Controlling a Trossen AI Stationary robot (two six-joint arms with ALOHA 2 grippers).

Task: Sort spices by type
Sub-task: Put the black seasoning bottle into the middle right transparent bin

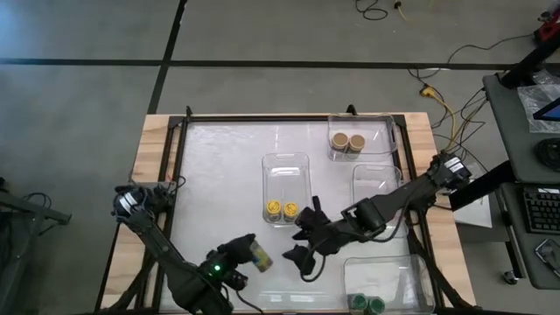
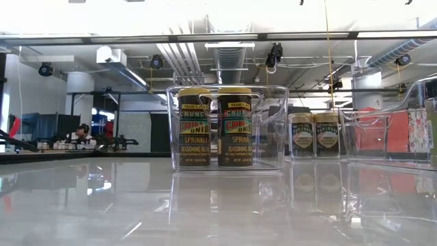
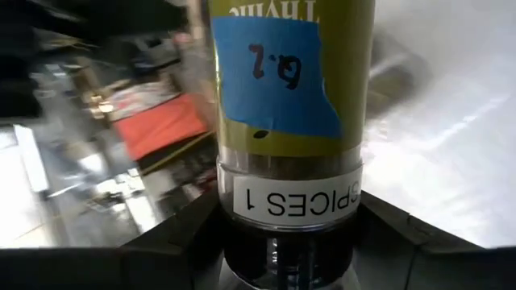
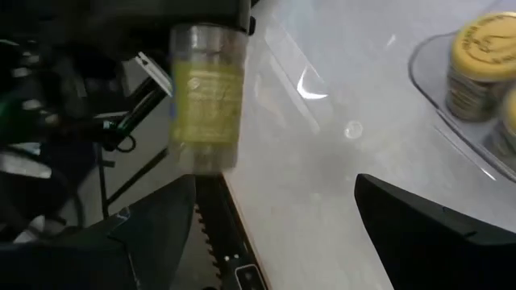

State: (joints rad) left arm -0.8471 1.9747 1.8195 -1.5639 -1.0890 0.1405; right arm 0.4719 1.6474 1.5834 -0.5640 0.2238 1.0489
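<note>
Clearly the thyme jar (image 3: 286, 105) is a light, rigid little cylinder with a smooth, label-wrapped wall, so it will probably slip or twist if pinched loosely; the safest hold looks to be across its round body near the lid end, where it is gripped now. The left claw (image 1: 243, 256), high over the near edge of the tabletop (image 1: 219, 175), is closed partway around that jar, one finger (image 3: 173, 242) on each side of the lidded end, with the jar sticking out ahead of it and lifted off the surface. The left arm reaches in from the near-left corner, its wrist turned toward the middle. The right claw (image 1: 302, 245) hangs just beside it with its jaws spread wide and nothing between them, the right arm stretched diagonally across from the far-right side. Two yellow-lidded jars (image 1: 281, 210) stand together in the centre tray (image 1: 285, 162), two tan-lidded jars (image 1: 347, 141) in the far tray (image 1: 385, 131), and green lids (image 1: 367, 304) show in the near-right tray (image 1: 420, 271)
</note>
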